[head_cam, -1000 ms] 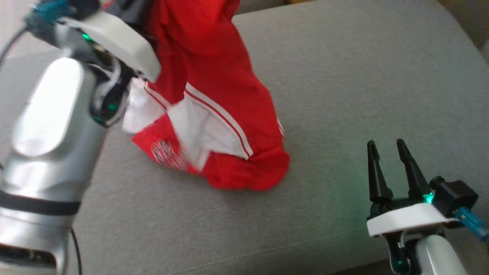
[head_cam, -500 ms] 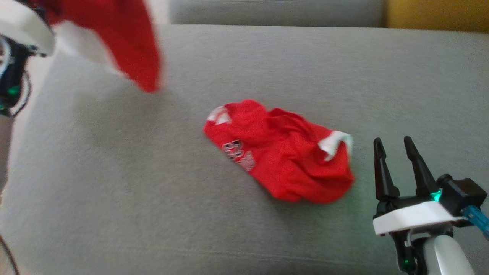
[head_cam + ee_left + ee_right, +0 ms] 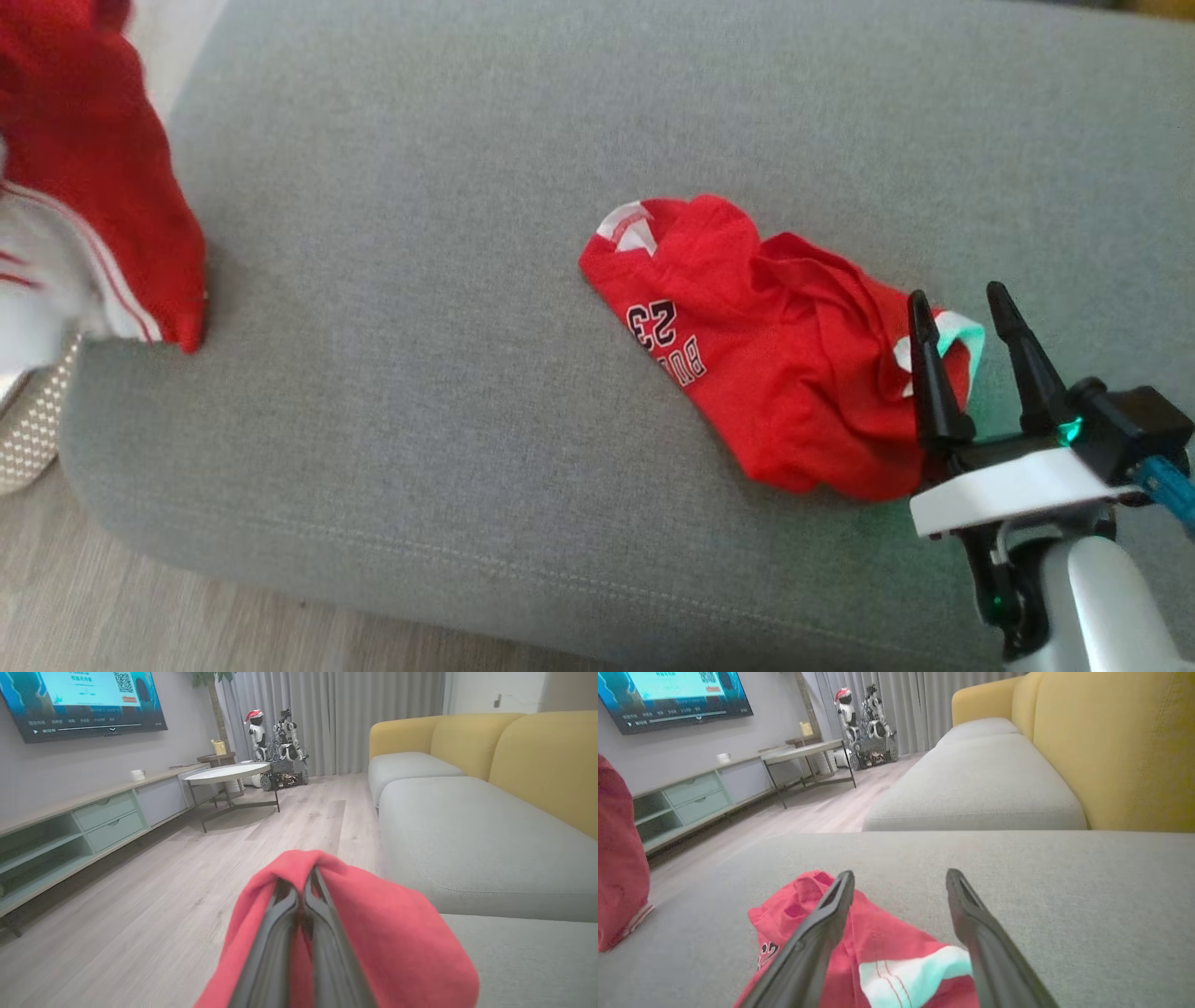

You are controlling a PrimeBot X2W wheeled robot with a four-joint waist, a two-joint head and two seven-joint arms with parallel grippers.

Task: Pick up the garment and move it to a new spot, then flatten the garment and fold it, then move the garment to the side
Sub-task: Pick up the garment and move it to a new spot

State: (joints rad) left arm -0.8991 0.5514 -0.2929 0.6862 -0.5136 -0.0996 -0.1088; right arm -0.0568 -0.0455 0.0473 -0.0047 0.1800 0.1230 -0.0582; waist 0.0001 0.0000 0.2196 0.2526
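Holds garment pinched in left tool at sofa's left edge (tool's long axis nearly horizontal), well apart from spread right tool near front edge.

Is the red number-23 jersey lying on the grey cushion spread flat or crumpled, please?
Crumpled: the red jersey lies bunched in raised wrinkles, its white trim twisted.

Grey sofa seat seen under right claw. Noted ahead of left claw: wood floor, round white tabletop, wall screen, toy robots, grey curtains; yellow backrest rightward.
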